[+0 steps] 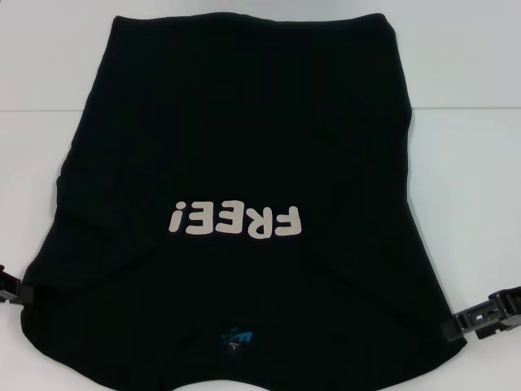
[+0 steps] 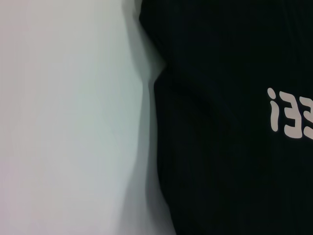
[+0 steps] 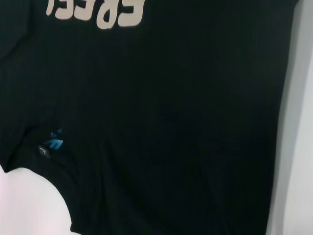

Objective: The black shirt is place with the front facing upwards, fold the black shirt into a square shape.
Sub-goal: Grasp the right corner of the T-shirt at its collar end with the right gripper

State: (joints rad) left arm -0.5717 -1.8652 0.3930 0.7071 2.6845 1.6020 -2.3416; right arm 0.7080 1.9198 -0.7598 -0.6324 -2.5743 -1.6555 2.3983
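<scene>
The left gripper [image 1: 18, 291] and right gripper [image 1: 476, 316] are sitting low at the black shirt's [image 1: 244, 138] near corners; the left is closed on the cloth, but I cannot tell the right's jaws. The shirt is lying flat on the white table [image 1: 476, 163], its "FREE!" lettering [image 1: 236, 221] showing.

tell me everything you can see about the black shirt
The black shirt is plain dark cloth lying flat, front up, on a white table. Pale "FREE!" lettering reads upside down from the head view. The collar, with a small blue label, lies nearest the robot. The sides look spread out. The left hand and right hand sit at its near corners.
</scene>
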